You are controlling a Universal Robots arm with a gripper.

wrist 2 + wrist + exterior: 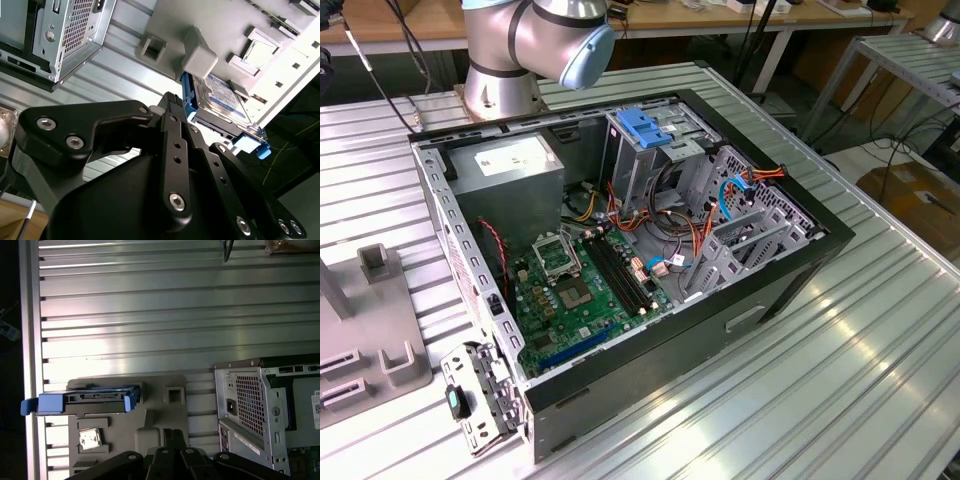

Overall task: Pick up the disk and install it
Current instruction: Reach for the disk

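The disk [223,98], a silver-grey drive with a label and bright blue rails, stands on edge in a slot of the grey holder block [210,25]. In the first wrist view the disk [85,401] is edge-on, its blue rails sticking out past the holder block [165,412]. My gripper [173,106] is a black linkage hanging above the block, a short way from the disk and not touching it. In the first wrist view the gripper [172,437] is over the block, between the disk and the computer case [250,405].
The open computer case [620,230] lies on the ribbed metal table [880,340], with motherboard [580,290], grey power-supply box [510,165] and a drive cage topped by a blue latch [645,125]. The arm's base [500,70] stands behind it. The holder block [380,340] sits at the exterior view's left.
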